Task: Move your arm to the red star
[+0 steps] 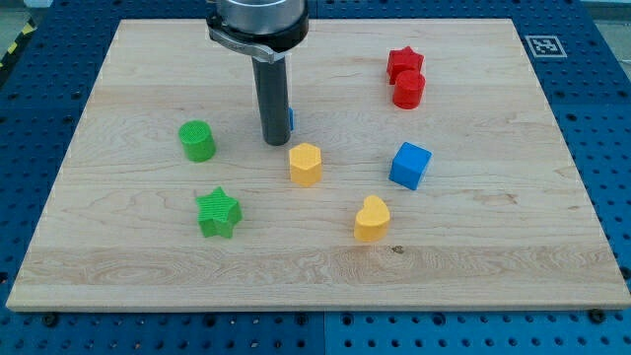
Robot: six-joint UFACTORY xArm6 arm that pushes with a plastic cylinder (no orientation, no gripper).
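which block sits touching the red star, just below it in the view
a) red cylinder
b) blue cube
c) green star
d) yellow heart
a: the red cylinder sits right against the lower edge of the red star near the view's top right, while my tip is far off to the view's left of both.

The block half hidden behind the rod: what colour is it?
Blue, its shape hidden; seen only in the camera view, just right of my tip.
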